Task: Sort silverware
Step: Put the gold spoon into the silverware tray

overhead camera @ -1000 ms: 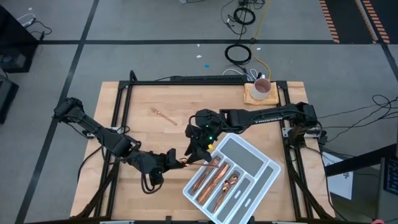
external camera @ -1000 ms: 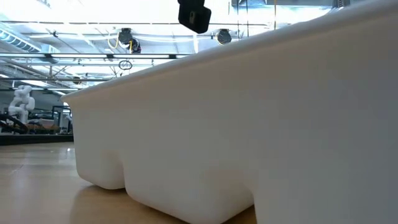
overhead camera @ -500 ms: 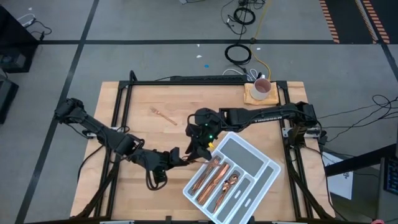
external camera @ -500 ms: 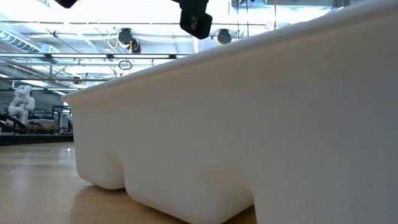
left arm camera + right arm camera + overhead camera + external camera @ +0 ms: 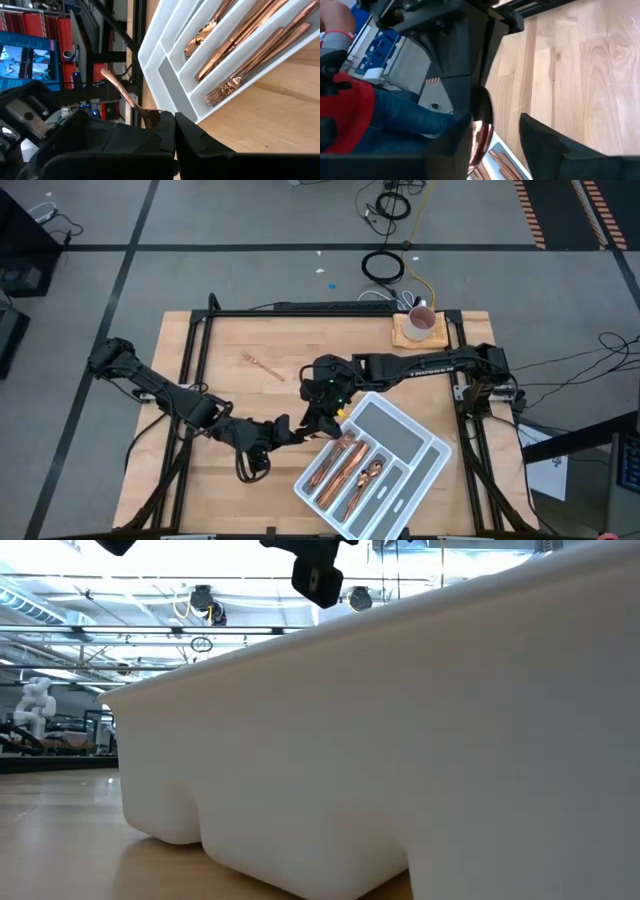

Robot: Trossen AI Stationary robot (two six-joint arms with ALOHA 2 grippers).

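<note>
Silverware here is thin, shiny copper metal: light, stiff and slippery, so I want to pinch each piece on the flat of its handle, near the middle, so it does not swing or slide out

Closest to the work, the left gripper [image 5: 288, 430] has its fingers shut tight on one spoon [image 5: 120, 90]. It holds the spoon by the bowl, and the handle sticks out into the air. The right gripper [image 5: 322, 415] is right next to it, just by the corner of the white tray [image 5: 440, 455]. Its fingers [image 5: 545, 145] stand partly apart, one on each side of the spoon's bowl. I think this is a pass from one gripper to the other. I cannot tell if the right fingers touch the spoon yet

Next comes the tray, sitting crooked on the table [image 5: 230, 340]. Forks, knives and spoons [image 5: 345, 465] lie in its narrow slots, and the wide slot looks bare

Farther off, one small piece [image 5: 262, 364] lies alone on the wood. It is a fork. A white mug [image 5: 421, 321] sits at the far corner

From table height the tray wall fills almost the whole picture and hides the spoon. A person in red [image 5: 350, 100] sits beyond the table
</note>
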